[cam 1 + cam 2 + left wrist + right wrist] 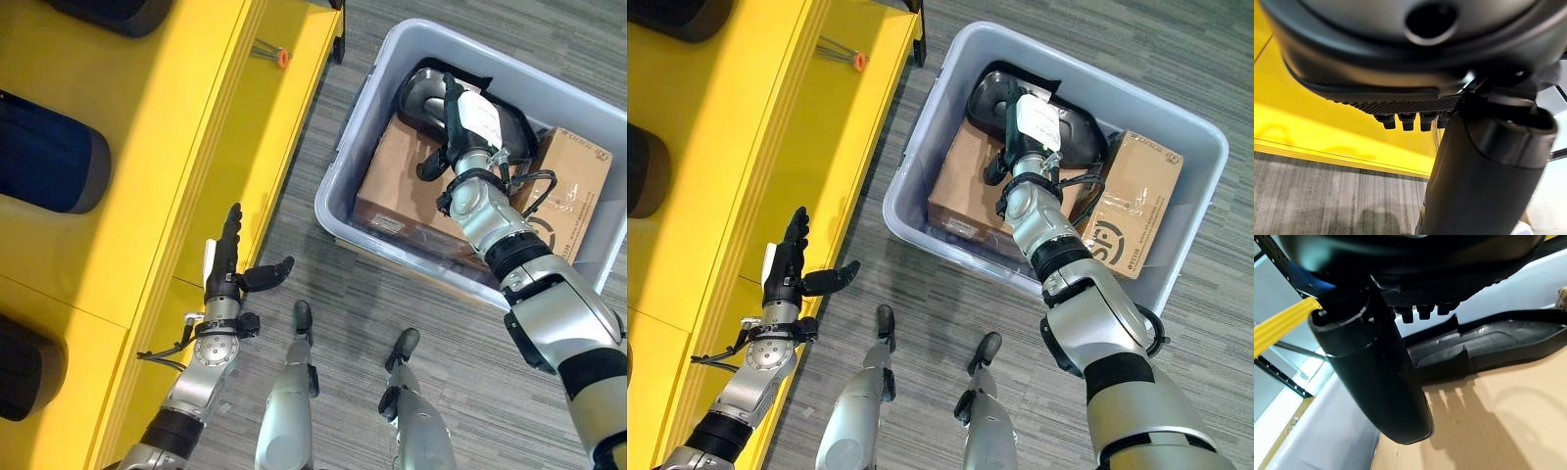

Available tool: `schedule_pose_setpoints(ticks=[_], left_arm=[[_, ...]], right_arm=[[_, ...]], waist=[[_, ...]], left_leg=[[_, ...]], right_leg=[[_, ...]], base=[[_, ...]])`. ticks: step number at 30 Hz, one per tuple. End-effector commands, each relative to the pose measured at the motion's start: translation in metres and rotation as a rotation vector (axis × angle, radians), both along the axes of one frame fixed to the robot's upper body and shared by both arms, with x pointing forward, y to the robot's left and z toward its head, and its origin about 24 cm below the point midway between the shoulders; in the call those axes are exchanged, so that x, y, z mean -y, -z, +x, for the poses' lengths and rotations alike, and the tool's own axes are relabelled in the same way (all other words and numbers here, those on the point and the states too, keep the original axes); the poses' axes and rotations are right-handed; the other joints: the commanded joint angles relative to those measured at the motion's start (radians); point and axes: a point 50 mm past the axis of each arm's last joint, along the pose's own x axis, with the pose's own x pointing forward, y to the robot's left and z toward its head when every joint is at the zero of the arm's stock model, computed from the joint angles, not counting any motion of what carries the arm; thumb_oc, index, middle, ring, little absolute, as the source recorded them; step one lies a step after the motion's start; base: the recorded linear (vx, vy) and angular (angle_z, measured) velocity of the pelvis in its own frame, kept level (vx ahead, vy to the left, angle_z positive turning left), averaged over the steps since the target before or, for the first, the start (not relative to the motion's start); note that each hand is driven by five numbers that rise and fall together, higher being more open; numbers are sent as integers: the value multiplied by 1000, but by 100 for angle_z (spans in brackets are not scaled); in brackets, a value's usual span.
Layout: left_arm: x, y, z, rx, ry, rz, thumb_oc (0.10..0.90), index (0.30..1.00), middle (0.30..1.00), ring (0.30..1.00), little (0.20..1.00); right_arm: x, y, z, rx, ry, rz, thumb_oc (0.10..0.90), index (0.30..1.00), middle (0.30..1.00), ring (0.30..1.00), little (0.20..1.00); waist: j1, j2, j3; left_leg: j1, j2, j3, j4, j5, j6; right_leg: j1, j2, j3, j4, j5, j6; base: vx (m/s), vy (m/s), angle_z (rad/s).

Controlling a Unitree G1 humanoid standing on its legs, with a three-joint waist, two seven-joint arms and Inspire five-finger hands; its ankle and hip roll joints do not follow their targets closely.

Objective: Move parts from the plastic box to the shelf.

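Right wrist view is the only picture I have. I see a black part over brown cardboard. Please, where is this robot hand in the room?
Observer: The right robot hand is reaching into a grey plastic box on the floor, above the black part.
Operator: What else is in this box?
Observer: Two cardboard boxes: a large flat one under the black part, and a smaller one at the right end of the box.
Operator: Does the hand hold the part already?
Observer: No; the fingers are straight and open, above the part.
Operator: And the other hand?
Observer: The left robot hand is open and empty, beside the edge of the yellow shelf.
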Motion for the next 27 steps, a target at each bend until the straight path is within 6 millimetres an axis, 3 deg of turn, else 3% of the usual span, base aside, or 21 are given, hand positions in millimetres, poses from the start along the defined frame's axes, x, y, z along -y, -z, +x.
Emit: schedule_pose_setpoints(ticks=[1,12,27], left_arm=[[0,-43,0,231,29,27,900,1000,1000,1000,1000],[2,-47,-1,254,35,10,900,1000,1000,1000,1000],[0,-52,-6,282,42,2,900,1000,1000,1000,1000]], right_arm=[[-21,-101,-7,309,-59,-57,900,1000,1000,1000,1000],[-25,-115,-9,335,-63,-67,900,1000,1000,1000,1000],[3,-134,-12,337,53,-172,900,1000,1000,1000,1000]], waist=[[-8,-22,-21],[0,-7,-19],[-1,30,10]], left_leg=[[15,22,14,-20,-13,-50],[-7,11,-4,-29,-31,-58],[-70,-2,10,-38,-20,-60]], right_leg=[[43,-115,43,31,13,115],[26,-114,55,26,0,127],[-58,-115,79,44,-11,124]], base=[[0,0,0],[29,-4,2],[0,1,0]])
